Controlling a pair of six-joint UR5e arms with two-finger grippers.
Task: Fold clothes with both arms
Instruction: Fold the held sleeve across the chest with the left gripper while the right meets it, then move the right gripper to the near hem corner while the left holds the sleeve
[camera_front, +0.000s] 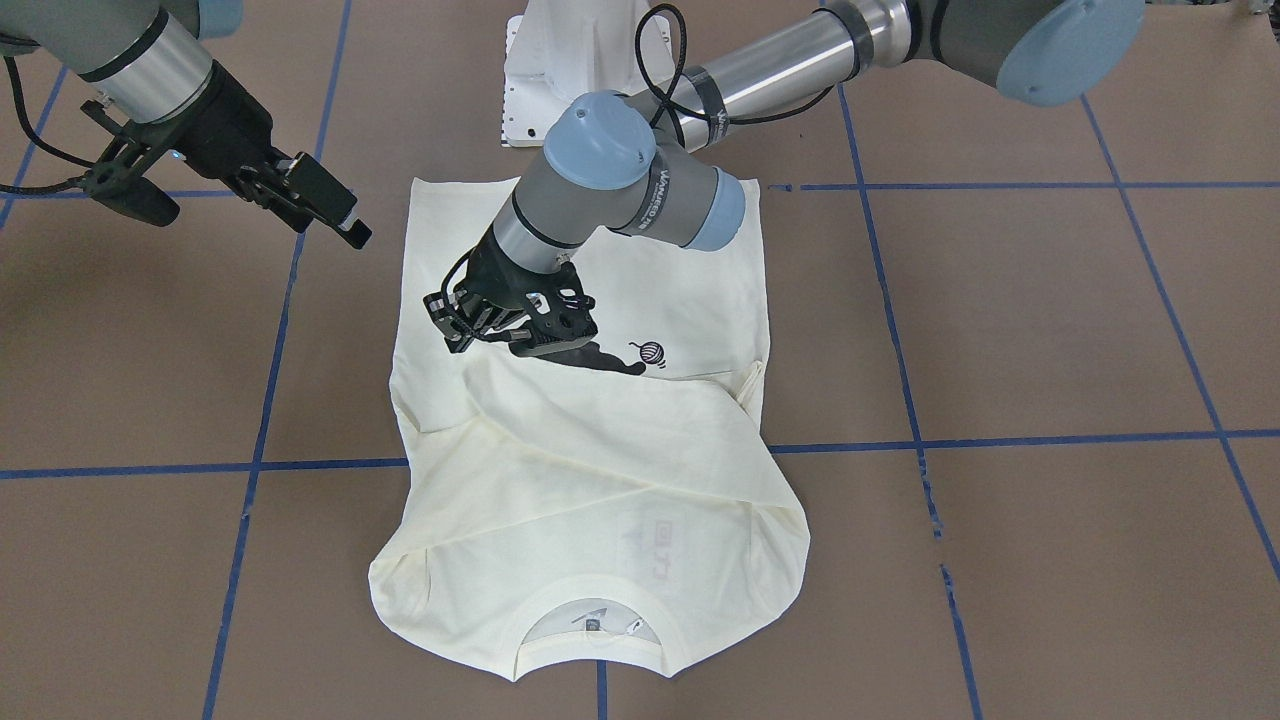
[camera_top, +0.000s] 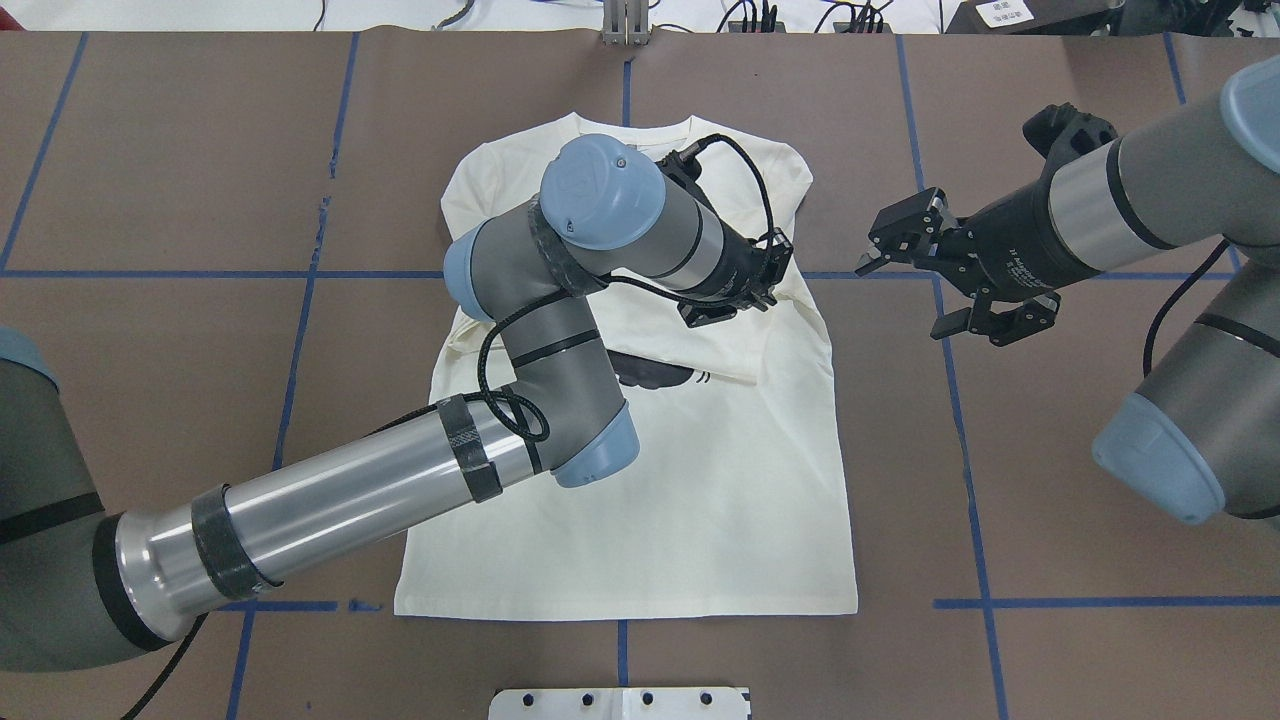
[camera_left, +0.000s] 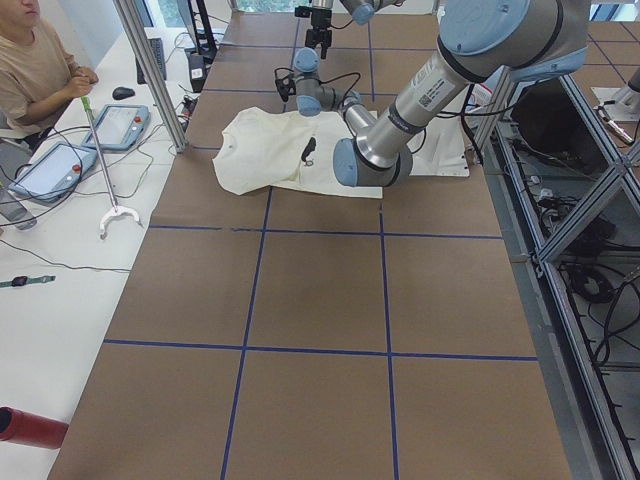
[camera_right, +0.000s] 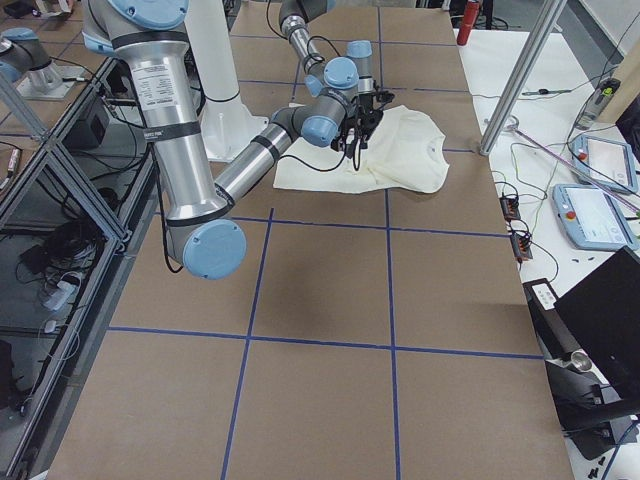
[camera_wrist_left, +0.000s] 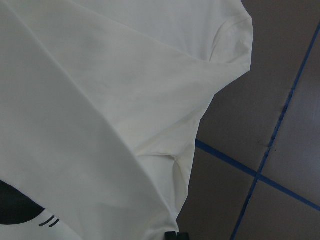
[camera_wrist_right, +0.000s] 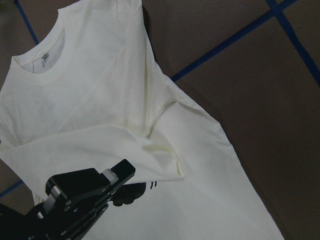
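Observation:
The cream long-sleeved T-shirt (camera_front: 600, 450) lies flat mid-table, neck away from the robot, with both sleeves folded across the chest. The black cat print (camera_front: 590, 357) and yarn ball (camera_front: 651, 351) are partly covered. The shirt also shows in the overhead view (camera_top: 740, 480). My left gripper (camera_top: 735, 285) reaches over the shirt and hovers low above its robot-right side, jaws closed, holding nothing. In the front view it sits over the cat print (camera_front: 445, 322). My right gripper (camera_top: 915, 285) is open and empty, raised above the bare table just right of the shirt, and also shows in the front view (camera_front: 320, 205).
The brown table is marked with blue tape lines (camera_top: 300, 330). The white pedestal base (camera_front: 560, 60) stands at the robot's edge behind the shirt hem. In the exterior left view an operator (camera_left: 30, 60) sits at a side table with tablets (camera_left: 60, 165).

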